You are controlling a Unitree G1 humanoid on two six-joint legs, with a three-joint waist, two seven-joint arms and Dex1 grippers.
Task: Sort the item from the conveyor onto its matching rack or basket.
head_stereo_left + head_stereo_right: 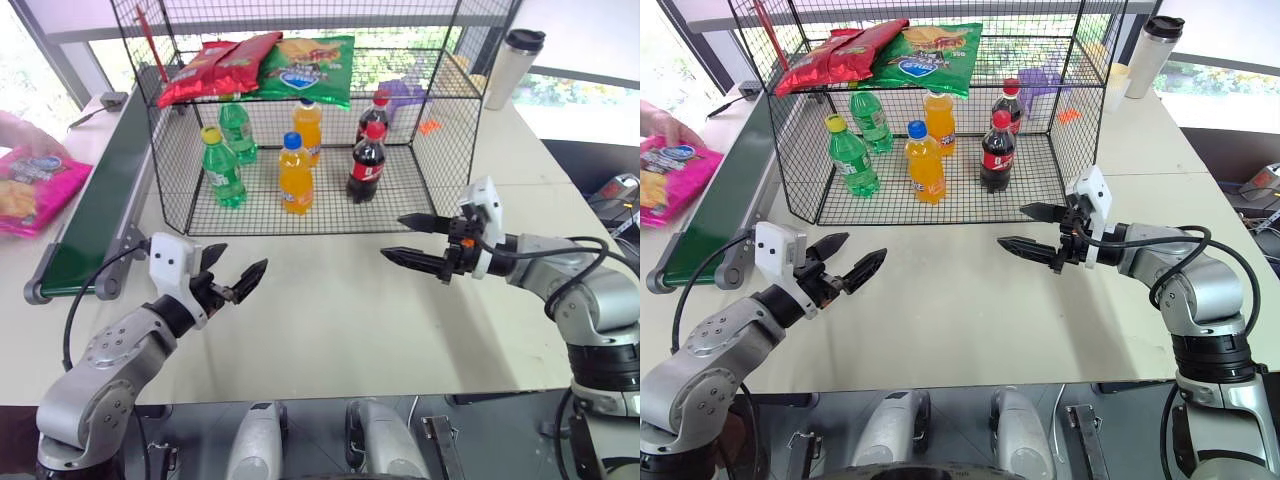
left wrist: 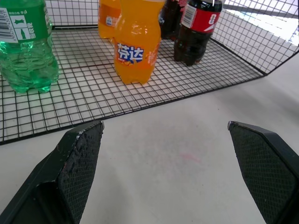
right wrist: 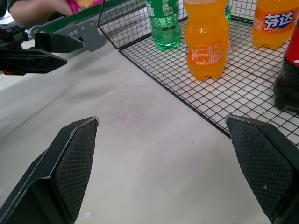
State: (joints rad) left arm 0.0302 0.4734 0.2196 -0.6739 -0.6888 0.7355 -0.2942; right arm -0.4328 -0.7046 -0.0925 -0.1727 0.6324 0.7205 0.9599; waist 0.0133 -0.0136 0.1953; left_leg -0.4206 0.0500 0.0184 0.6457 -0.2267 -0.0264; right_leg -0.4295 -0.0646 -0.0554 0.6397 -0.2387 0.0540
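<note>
Both black two-fingered grippers, left and right, hover apart and empty, while the flat magenta-pink crinkly snack bag lies at nine o'clock beside the dark-green conveyor belt.

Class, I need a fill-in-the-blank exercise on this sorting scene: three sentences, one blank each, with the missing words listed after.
1. The flat magenta-pink snack bag lies beside the dark-green conveyor belt, under a person's ____.
2. On the black wire rack's upper shelf, two red chip bags lie beside one ____ chip bag.
3. Both the left gripper and right gripper are ____ and hold nothing.

Missing words: hand; green; open
</note>
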